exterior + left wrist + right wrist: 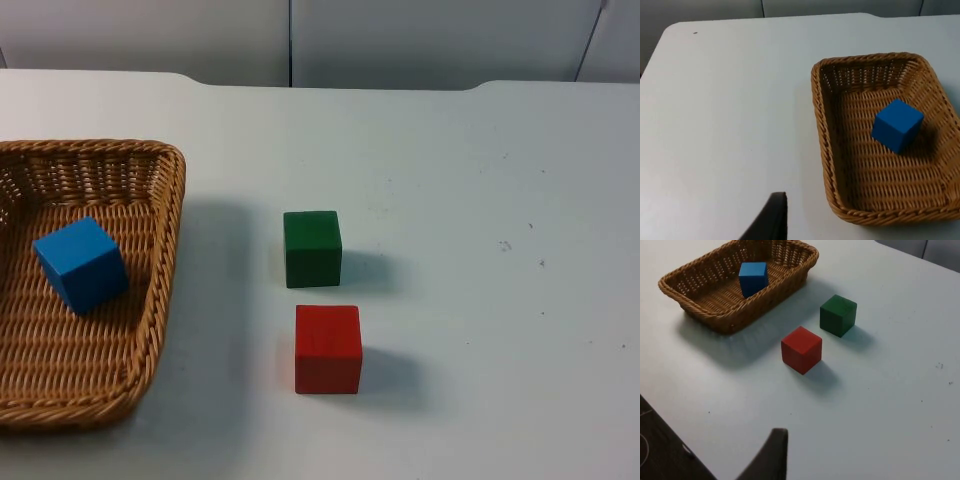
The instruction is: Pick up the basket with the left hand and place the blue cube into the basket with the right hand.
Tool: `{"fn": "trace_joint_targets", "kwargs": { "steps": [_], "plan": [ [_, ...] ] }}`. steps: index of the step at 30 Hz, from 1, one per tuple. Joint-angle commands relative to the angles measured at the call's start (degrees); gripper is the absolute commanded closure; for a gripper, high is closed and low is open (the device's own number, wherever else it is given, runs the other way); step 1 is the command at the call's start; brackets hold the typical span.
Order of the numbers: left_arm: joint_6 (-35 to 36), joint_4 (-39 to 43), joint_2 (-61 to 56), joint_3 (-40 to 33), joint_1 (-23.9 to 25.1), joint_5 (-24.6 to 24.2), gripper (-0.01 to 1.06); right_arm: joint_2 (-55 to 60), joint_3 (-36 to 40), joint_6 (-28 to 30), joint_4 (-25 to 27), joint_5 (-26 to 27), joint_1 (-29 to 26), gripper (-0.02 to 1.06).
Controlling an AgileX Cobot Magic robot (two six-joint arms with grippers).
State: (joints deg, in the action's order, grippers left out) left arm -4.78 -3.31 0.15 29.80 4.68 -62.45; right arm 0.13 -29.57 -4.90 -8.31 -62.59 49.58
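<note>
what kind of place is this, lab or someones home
Most likely a lab or robot test bench, not a home: a bare white table ending at a grey partition wall, set with simple props, a wicker basket holding a blue cube, plus a green cube and red cube.

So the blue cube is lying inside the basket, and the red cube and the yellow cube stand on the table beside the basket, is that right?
Not quite: there is no yellow cube. The second cube on the table is a green cube, as the top view shows. The rest holds: the blue cube lies inside the basket, and the red cube stands on the table beside it.
</note>
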Motion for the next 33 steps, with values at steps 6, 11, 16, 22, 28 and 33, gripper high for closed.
{"fn": "trace_joint_targets", "kwargs": {
  "steps": [6,11,16,22,28,33],
  "plan": [
    [1.53,0.71,-0.15,-0.33,-0.19,0.56,0.0,-0.13,0.43,-0.23,-0.35,0.84,0.25,0.01],
    [1.53,0.71,-0.15,-0.33,-0.19,0.56,0.0,-0.13,0.43,-0.23,-0.35,0.84,0.25,0.01],
    [2.48,1.38,-0.15,-0.33,-0.19,0.56,0.0,-0.13,0.43,-0.23,-0.35,0.84,0.25,0.01],
    [3.7,2.32,-0.15,-0.33,-0.19,0.56,0.0,-0.13,0.43,-0.23,-0.35,0.84,0.25,0.01],
    [3.7,2.22,-0.15,-0.33,-0.19,0.56,0.0,-0.13,0.43,-0.13,-0.35,0.84,0.25,0.01],
    [3.7,2.22,-0.15,-0.33,-0.19,0.56,0.0,-0.13,0.55,2.19,1.24,0.84,0.25,0.01]
  ]
}}
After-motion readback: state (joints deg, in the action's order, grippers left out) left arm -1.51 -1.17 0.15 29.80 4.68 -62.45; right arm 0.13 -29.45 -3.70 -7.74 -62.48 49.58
